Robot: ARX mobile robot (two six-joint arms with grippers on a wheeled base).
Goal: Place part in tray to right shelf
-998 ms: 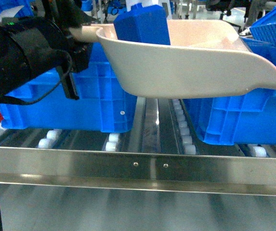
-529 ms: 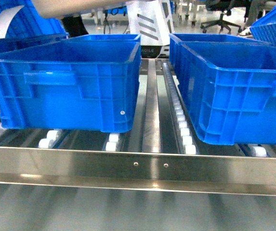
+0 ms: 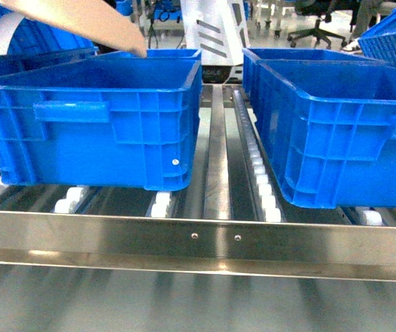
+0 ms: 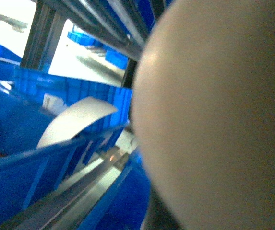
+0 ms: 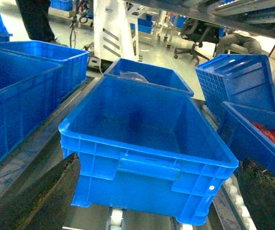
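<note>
Head view: the cream-beige plastic dustpan-shaped tray point(image 3: 73, 24) shows only as a pale slanted edge at the top left, above the back rim of the left large blue plastic crate point(image 3: 94, 131). The small bright blue part is not visible in any view, so I cannot tell whether it rides in the tray. The stainless steel roller shelf point(image 3: 204, 238) runs across the foreground, its flat front rail bare, with a second large blue crate point(image 3: 336, 131) on the right. As a judgement, the delivery is not finished: nothing sits in either crate that can be seen, and the tray is aloft at the left, not over the right side. Between the two crates a narrow steel lane with white rollers point(image 3: 263, 187) lies open; the crate rims are the edges to clear.

Left wrist view: the tray's pale curved body point(image 4: 214, 120) fills most of the frame, very close to the lens. The left claw is closed on the tray. Blue crate walls and a steel rail lie below.

Right wrist view: the right claw point(image 5: 161, 201) hangs released, its dark fingers point(image 5: 41, 196) spread wide and grasping nothing, above the near rim of an empty blue crate point(image 5: 147, 139). Open room lies above that crate; neighbouring crates crowd both flanks.
</note>
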